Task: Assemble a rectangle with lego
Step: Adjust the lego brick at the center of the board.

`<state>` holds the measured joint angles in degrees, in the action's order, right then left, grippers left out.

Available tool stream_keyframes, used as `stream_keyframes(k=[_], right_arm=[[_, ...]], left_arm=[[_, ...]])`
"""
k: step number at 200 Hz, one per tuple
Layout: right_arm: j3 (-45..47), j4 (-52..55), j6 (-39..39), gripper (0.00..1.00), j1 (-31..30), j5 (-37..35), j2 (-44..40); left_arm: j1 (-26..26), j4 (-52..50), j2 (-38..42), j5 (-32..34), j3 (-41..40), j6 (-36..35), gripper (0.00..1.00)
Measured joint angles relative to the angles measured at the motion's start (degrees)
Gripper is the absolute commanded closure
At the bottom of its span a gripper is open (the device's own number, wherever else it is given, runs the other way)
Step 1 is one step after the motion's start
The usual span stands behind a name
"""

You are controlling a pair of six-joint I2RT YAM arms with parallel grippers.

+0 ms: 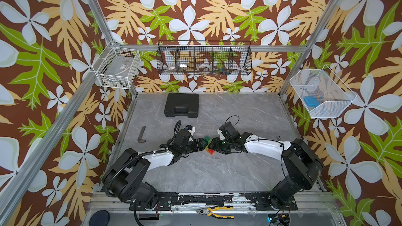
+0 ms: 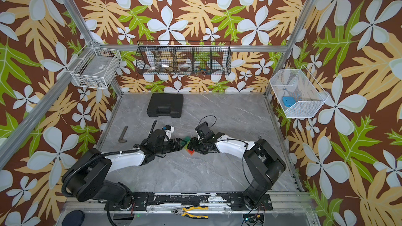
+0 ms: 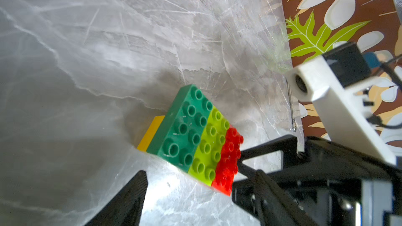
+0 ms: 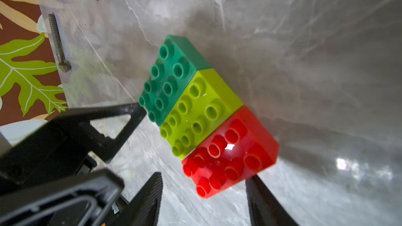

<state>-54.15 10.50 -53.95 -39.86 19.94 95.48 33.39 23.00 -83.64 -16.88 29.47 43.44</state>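
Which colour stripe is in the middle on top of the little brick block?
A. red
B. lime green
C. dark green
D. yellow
B: on the small flat block of joined plastic bricks, the lime green brick sits between the dark green brick and the red brick.

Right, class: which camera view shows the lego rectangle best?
The right wrist view: the rectangle sits central, all three top stripes clear. The left wrist view shows it smaller, its red end blurred, yellow peeking beneath. In both top views it is only a tiny speck.
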Motion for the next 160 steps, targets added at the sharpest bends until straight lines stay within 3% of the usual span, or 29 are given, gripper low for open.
stream_keyframes(k=[54, 86, 160], right_arm=[[-8.39, 2.01, 5.75, 0.40, 2.89, -0.33, 7.45], [-14.67, 3.02, 9.31, 0.40, 3.08, 0.46, 12.04], [-13.40, 8.46, 13.73, 0.41, 3.21, -0.24, 7.50]], left_arm=[[-0.44, -4.04, 7.80, 3.26, -2.71, 0.85, 0.21], [-3.26, -8.24, 10.78, 6.38, -1.38, -0.70, 0.22], [-5.35, -9.09, 7.85, 7.37, -1.07, -1.77, 0.25]])
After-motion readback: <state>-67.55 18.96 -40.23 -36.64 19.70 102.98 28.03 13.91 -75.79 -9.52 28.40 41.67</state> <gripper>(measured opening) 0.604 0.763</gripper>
